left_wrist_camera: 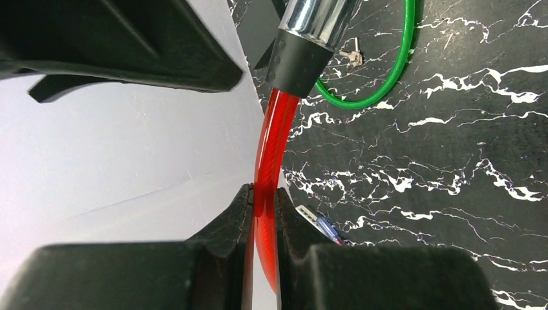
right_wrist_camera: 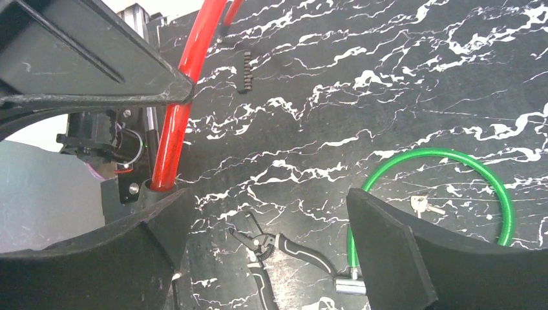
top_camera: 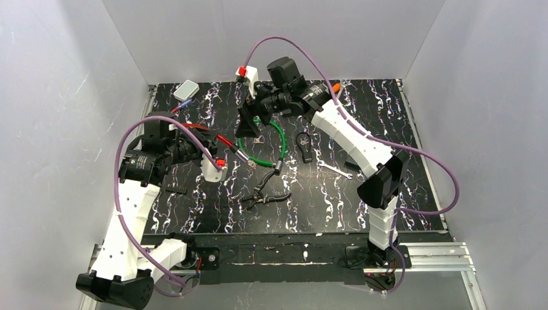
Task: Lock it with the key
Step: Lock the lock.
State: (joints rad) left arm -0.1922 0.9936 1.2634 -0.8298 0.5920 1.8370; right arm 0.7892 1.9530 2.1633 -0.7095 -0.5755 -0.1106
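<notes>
A red cable lock is held up left of centre, its chrome end off the mat. My left gripper is shut on the red cable, with the black and chrome end piece just ahead of the fingers. A small silver key lies inside the green cable loop; it also shows in the left wrist view and the right wrist view. My right gripper hangs open and empty above the mat, between the red cable and the green loop.
Black pliers lie near the front centre and show in the right wrist view. A wrench and a black clip lie to the right. A white box and a pen are at the back left.
</notes>
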